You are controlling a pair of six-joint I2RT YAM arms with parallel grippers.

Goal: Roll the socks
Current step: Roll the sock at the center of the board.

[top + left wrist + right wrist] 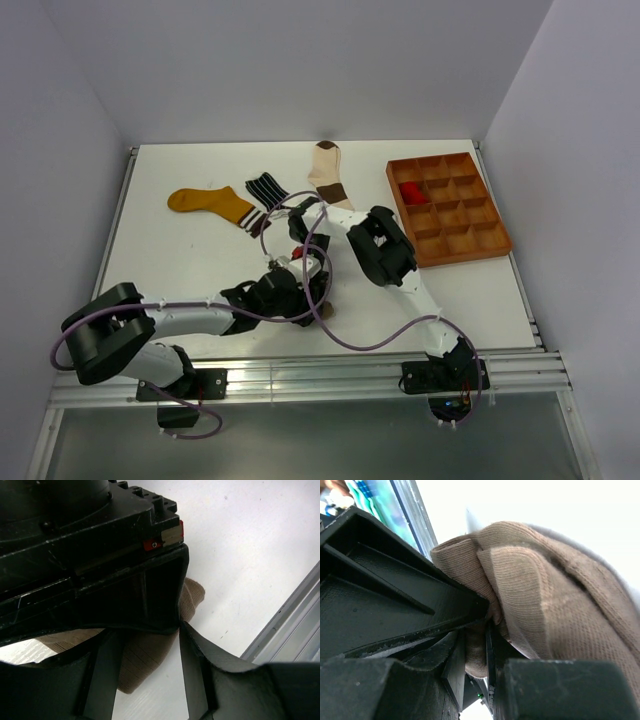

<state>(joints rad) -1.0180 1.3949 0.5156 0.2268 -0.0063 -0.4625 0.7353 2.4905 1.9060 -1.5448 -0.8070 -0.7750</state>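
Right gripper (476, 647) is clenched on a fold of the taupe sock (550, 605). Fabric bunches in 2 or 3 layers just past its fingertips, so the roll looks begun, not finished.

Left gripper (149, 642) sits nose to nose with it, jaws apart, straddling the flat end of the same sock on the counter (260, 545).

Judgement: the left steadies the tail so the right can turn the fold without dragging it.

Beyond both grippers, close together and unrolled: mustard sock (208, 203), striped sock (265, 188), cream-and-brown sock (328, 168). Red sock (410, 190) sits in the tray (465, 256), right of the right gripper.
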